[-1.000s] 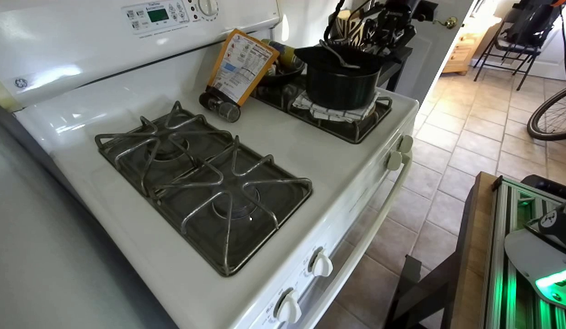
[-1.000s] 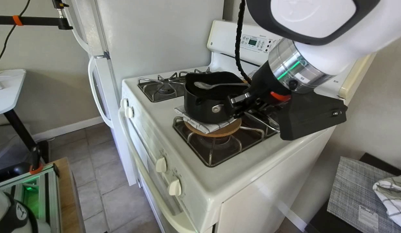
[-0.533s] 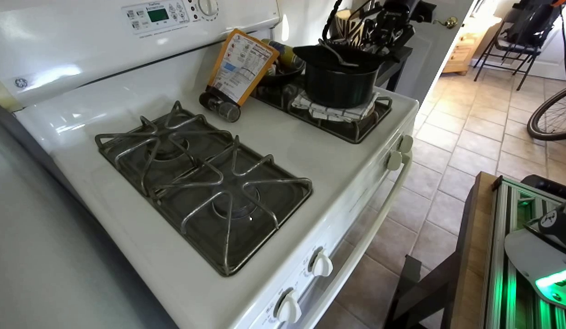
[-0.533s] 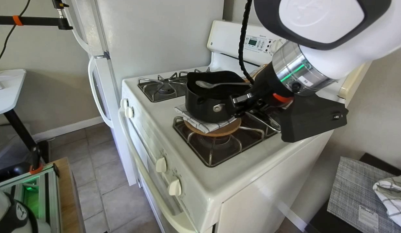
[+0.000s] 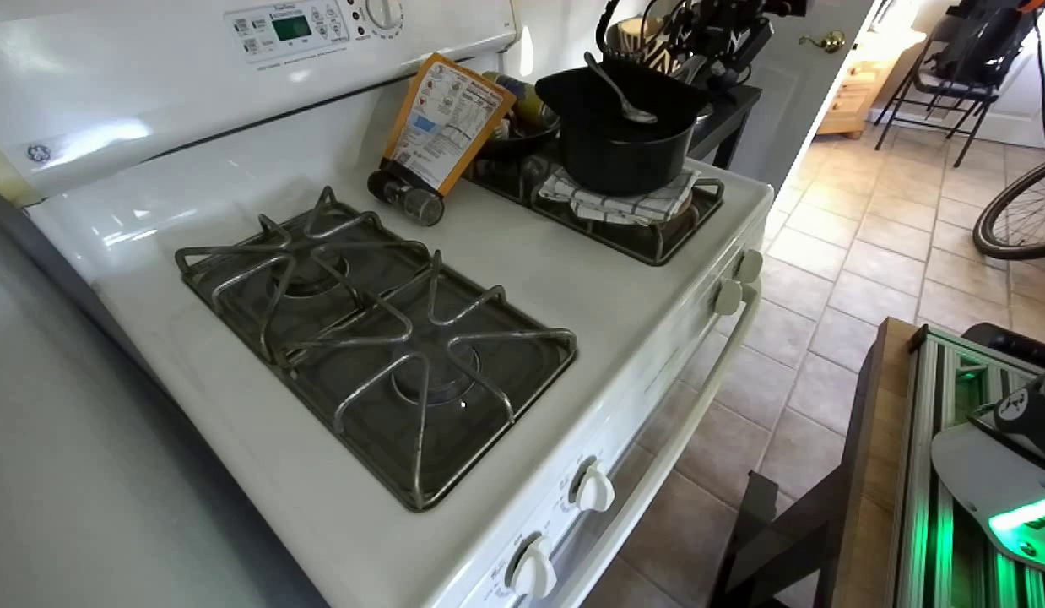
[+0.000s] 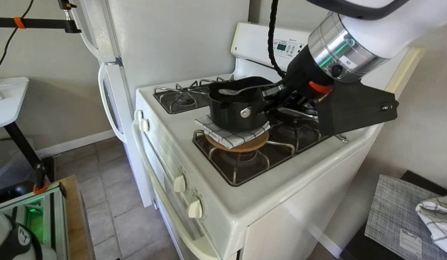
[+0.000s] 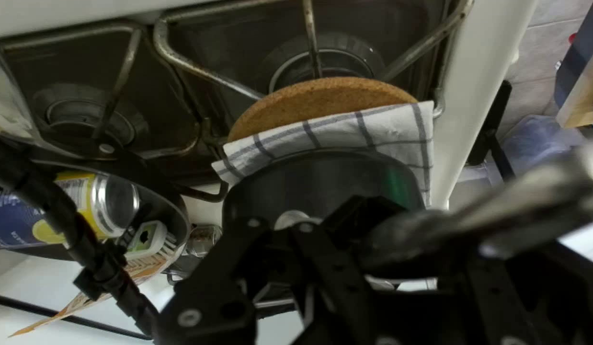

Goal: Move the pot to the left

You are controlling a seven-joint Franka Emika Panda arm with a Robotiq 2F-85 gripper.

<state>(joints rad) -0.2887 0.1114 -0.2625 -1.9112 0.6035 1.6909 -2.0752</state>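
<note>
Arm [image 6: 353, 50] slants down — gripper [image 6: 263, 103] clasping the pot [image 6: 227, 113].

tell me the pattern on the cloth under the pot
The cloth is white with grey check lines, clearest in the wrist view.

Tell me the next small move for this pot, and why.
Probably raise the pot slightly before going left: the jaws appear closed on it near the rivet, and it is on or just above the folded cloth, I can't tell which, so a sideways slide might drag that.
</note>
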